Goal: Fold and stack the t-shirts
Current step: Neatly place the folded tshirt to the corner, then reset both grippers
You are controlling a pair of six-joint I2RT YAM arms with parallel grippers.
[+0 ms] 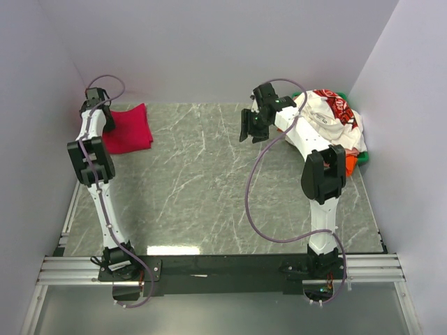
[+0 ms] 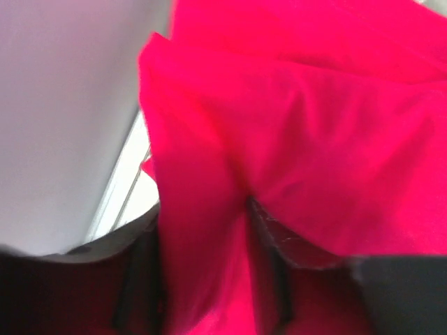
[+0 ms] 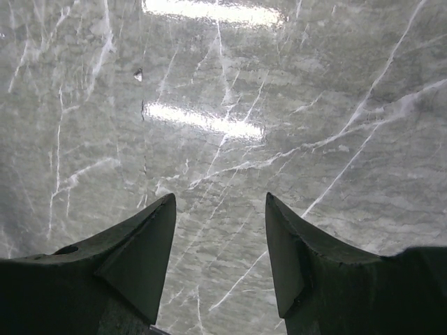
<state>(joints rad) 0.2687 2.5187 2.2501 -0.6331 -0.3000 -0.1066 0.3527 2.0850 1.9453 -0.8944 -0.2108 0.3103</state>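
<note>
Red cloth: the red shirt point(image 1: 129, 129) lies folded flat at the far left of the worktop point(image 1: 202, 188), close to the wall.
Left arm: the left tool point(image 2: 202, 279) has a fold of the red shirt loose between its opening fingers.
Right arm: the right tool point(image 3: 220, 258) is part open with nothing in it, over bare worktop.
Far right corner: the pile of shirts point(image 1: 335, 125) waits there, white printed one on top, orange and green peeking out.
Worry one: if the left tool lifts while pinching, we think the fold will pull apart.
Worry two: a deep grab at the pile may catch two shirts.
</note>
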